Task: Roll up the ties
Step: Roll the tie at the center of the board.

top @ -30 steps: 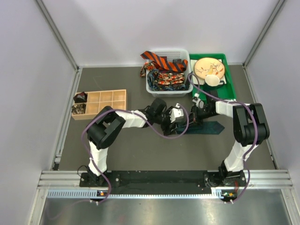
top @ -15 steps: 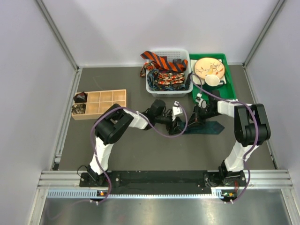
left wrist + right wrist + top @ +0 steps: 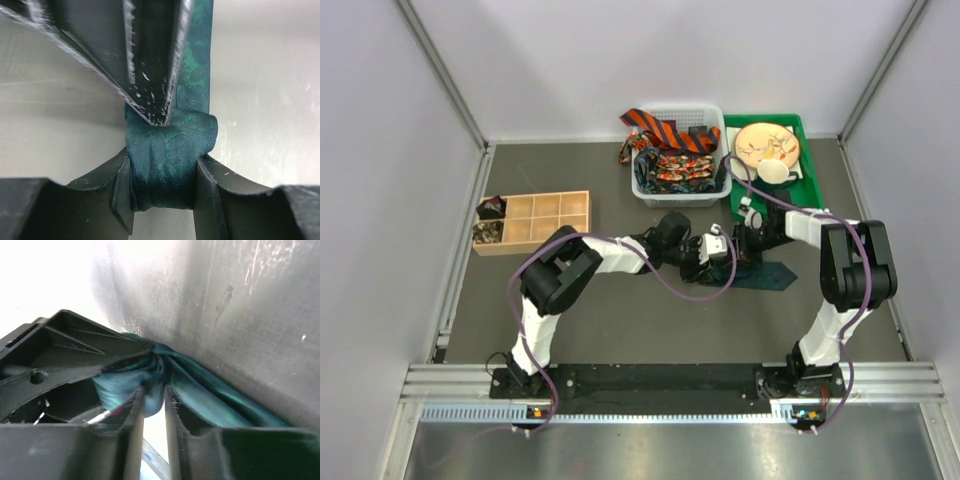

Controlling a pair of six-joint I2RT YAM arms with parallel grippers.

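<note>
A dark teal tie (image 3: pixel 775 273) lies right of the table's centre, its near end wound into a small roll (image 3: pixel 167 165). My left gripper (image 3: pixel 164 176) is shut on that roll, one pad pressed on each side of it. It sits mid-table (image 3: pixel 725 256) in the top view. My right gripper (image 3: pixel 155 401) meets it from the right (image 3: pixel 746 248). Its fingers stand a narrow slit apart with the teal roll at their tips. Other ties, one orange-and-black striped (image 3: pixel 660 130), fill the white basket (image 3: pixel 650 188).
A green tray (image 3: pixel 810 175) at the back right holds a wooden plate (image 3: pixel 767 143) and a white cup (image 3: pixel 772 172). A wooden compartment box (image 3: pixel 545 218) sits at the left, with rolled ties in its left cells. Purple cables loop along both arms.
My left gripper has slid right to the tie's rolled end and closed from wide open onto it. The right gripper's fingers have parted very slightly.
</note>
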